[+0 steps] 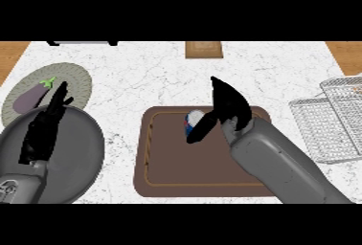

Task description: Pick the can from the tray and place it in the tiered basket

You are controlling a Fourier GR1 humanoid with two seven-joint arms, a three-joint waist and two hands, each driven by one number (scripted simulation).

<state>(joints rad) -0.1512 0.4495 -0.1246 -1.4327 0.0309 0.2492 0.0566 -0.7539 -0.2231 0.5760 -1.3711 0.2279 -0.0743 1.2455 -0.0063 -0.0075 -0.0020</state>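
Note:
A small can (191, 119) with a white top and red and blue sides stands on the brown tray (166, 162) near its far edge. My right hand (228, 107) hovers at the can, fingers straight and pointing away, thumb reaching down in front of the can and partly hiding it. The hand is open and not curled round the can. The wire tiered basket (332, 124) stands at the right edge of the counter. At the left, my left hand (44, 127) rests open, fingers up.
A purple eggplant (32, 98) lies on a greenish round plate (74, 76) at the far left. A wooden block (203, 49) sits at the counter's far edge. White marble counter lies between tray and basket.

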